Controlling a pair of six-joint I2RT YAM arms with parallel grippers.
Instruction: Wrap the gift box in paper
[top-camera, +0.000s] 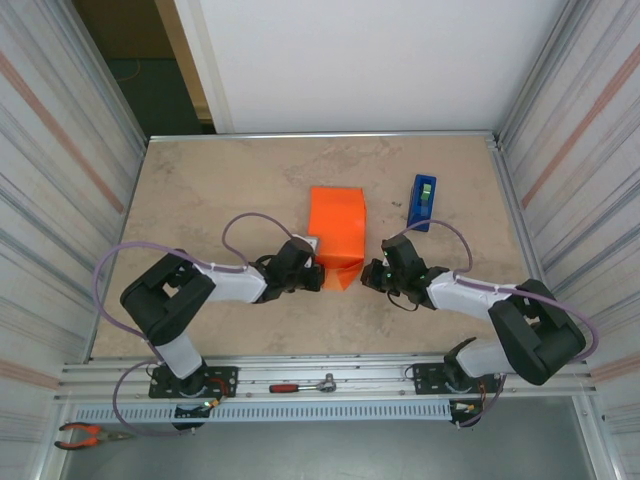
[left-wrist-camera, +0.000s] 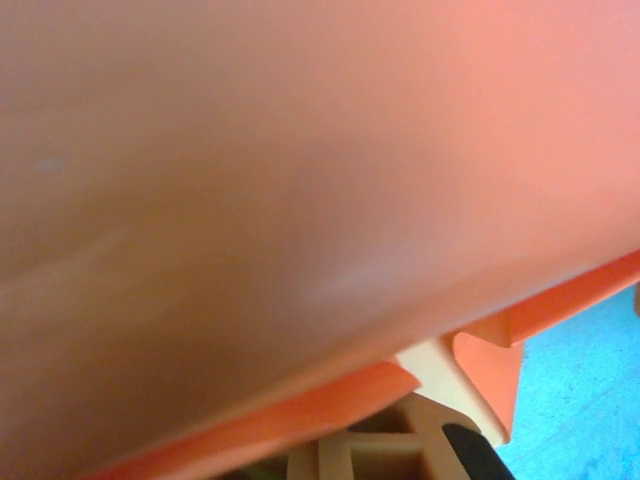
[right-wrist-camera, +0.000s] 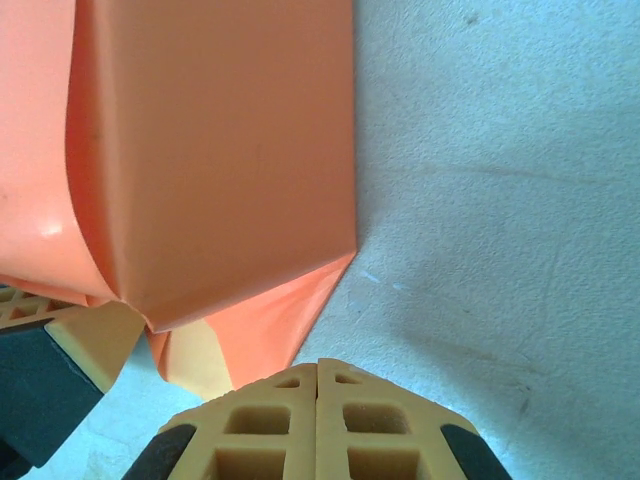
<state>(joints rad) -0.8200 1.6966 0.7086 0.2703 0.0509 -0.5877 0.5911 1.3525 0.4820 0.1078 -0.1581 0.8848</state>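
The paper (top-camera: 337, 222) is bright orange and folded around a box shape at the table's middle; the gift box itself is hidden under it. A triangular paper flap (top-camera: 340, 275) lies on the table at the near end. My left gripper (top-camera: 318, 277) is shut and its tip rests against that flap from the left. In the left wrist view the paper (left-wrist-camera: 300, 180) looms close above my left gripper (left-wrist-camera: 385, 425). My right gripper (top-camera: 372, 273) is shut, empty, just right of the flap. In the right wrist view my right gripper (right-wrist-camera: 318, 365) sits before the flap (right-wrist-camera: 270, 320).
A blue tape dispenser (top-camera: 422, 202) stands right of the wrapped shape. A small red-handled tool (top-camera: 305, 385) lies on the front rail, and orange pliers (top-camera: 90, 435) lie at the lower left. Metal walls bound both sides of the table (top-camera: 220, 190).
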